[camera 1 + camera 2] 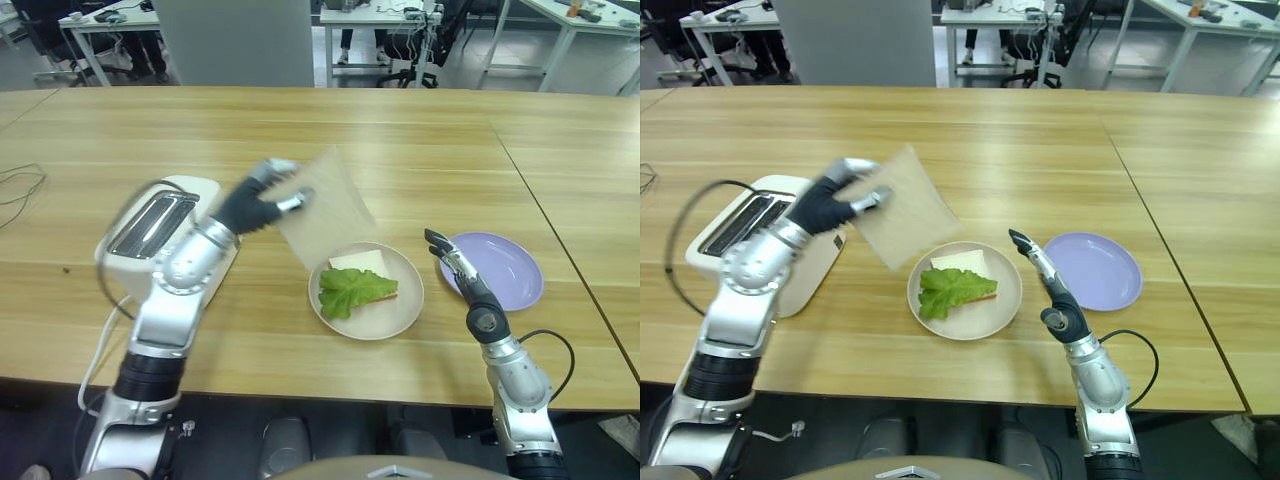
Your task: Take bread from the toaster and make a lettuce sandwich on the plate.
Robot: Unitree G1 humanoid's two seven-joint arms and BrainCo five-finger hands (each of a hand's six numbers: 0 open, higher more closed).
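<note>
In the left eye view, your left hand (252,208) is clenched on a slice of bread (335,205), pinching its left edge. The slice is blurred and tilted. It hangs above the worktop (420,130), with its lower corner near the 11 o'clock rim of the plate (402,318). The toaster (160,232) stands at 9 o'clock from the plate, just beside your left forearm.

In the right eye view, the plate holds a second slice (965,261) at its 12 o'clock side. A lettuce leaf (948,290) lies on that slice and spreads toward 7 o'clock. Your right hand (1040,275) is released, its fingers straight and pointing toward 11 o'clock, holding nothing. It sits between the plate and a purple plate (1102,285), which lies at 3 o'clock.
</note>
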